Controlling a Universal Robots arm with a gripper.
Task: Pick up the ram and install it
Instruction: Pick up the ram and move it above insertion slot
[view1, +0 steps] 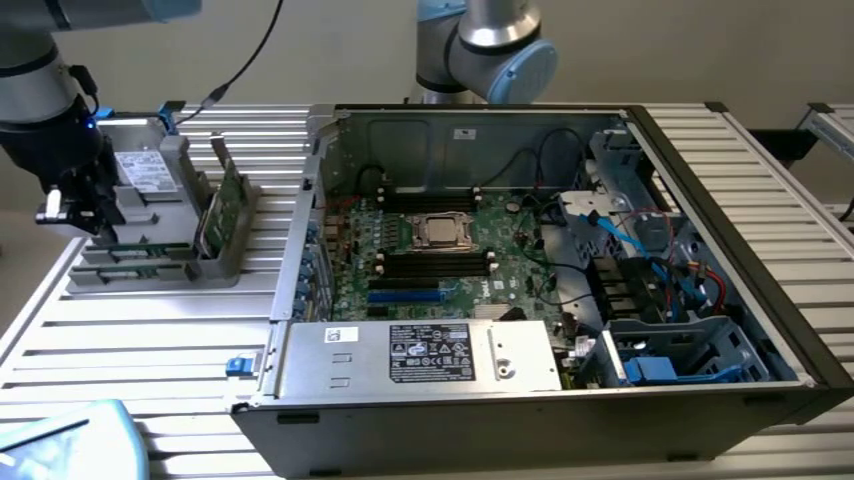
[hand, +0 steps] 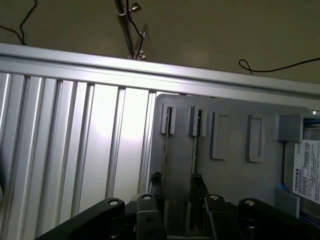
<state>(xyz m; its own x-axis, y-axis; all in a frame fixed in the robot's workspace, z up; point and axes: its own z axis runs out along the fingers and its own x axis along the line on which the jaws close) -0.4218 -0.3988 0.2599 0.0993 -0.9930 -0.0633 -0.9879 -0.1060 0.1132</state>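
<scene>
Ram (hand: 166, 145) stands on edge in the grey holder (hand: 235, 165), just beneath your open pincer (hand: 177, 181), long axis running along its gap.

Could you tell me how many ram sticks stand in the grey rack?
2: one ram stick and another edge-on in neighbouring slots of the rack; more may be hidden.

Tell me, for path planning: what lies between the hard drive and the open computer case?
In the exterior view, the green expansion card stands upright in the gray rack between them.
</scene>
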